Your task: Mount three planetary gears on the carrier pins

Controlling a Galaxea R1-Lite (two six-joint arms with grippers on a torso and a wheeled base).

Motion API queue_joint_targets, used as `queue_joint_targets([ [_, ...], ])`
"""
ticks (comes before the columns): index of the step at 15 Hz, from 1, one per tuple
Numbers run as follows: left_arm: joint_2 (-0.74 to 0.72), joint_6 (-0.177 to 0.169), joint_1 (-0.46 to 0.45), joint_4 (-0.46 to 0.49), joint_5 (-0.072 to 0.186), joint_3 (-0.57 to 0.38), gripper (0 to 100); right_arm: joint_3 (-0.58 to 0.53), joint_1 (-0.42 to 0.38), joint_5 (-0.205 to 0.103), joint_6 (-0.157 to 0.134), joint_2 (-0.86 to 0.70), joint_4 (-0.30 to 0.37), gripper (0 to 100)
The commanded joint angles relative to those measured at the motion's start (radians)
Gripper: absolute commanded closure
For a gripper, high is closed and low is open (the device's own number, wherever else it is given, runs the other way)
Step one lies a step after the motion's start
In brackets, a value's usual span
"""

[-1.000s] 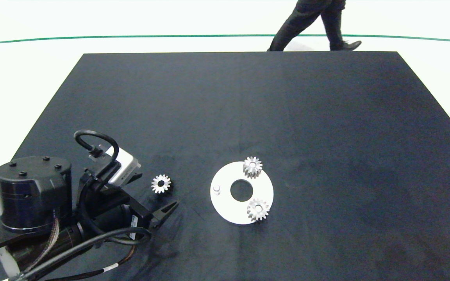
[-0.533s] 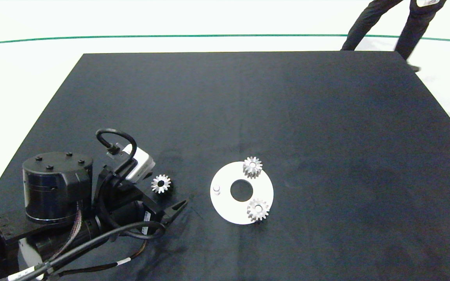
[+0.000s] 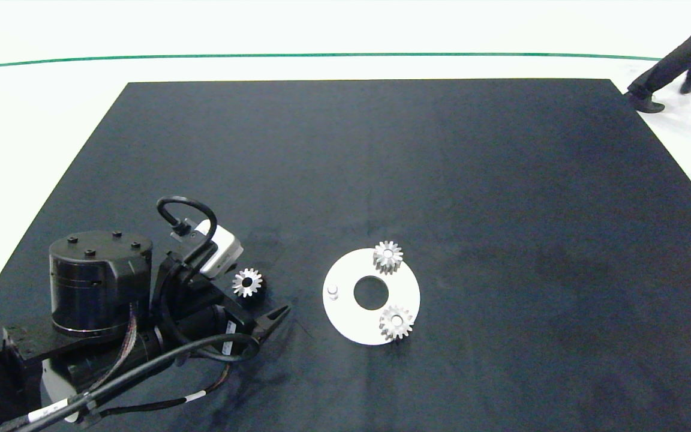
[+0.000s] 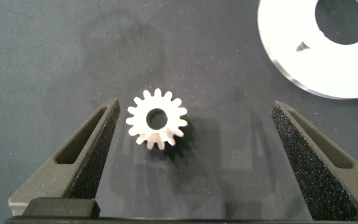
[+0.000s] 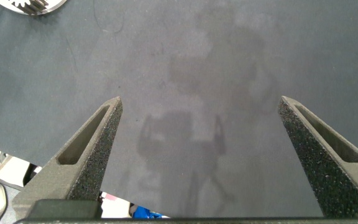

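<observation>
Left gripper [image 4: 194, 152] has slid forward, fingers spread wide around the loose third gear [image 3: 247, 282] lying flat on the black table [image 3: 381, 150]. Two gears sit on the white carrier disc [image 3: 345, 321]; one pin [image 3: 333, 291] bare. Grasp looks imminent. Right gripper [image 5: 201, 155] idle at the table's right edge, spread, empty.
</observation>
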Motion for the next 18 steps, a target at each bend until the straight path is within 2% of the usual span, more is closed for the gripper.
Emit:
queue_joint_targets([
  [1, 0.021, 0.002, 0.004, -0.006, 0.003, -0.010, 0, 0.002, 0.001, -0.001, -0.009, 0.000, 0.003, 0],
  [9, 0.039, 0.018, 0.038, -0.004, 0.005, -0.016, 0, 0.002, 0.001, -0.001, -0.010, -0.006, 0.003, 0],
  [15, 0.050, 0.016, 0.038, -0.004, 0.005, -0.011, 0, 0.002, 0.001, -0.001, -0.010, -0.012, 0.003, 0],
  [18, 0.058, 0.015, 0.040, -0.004, 0.005, -0.010, 4, 0.002, 0.001, -0.001, -0.010, -0.014, 0.003, 0],
])
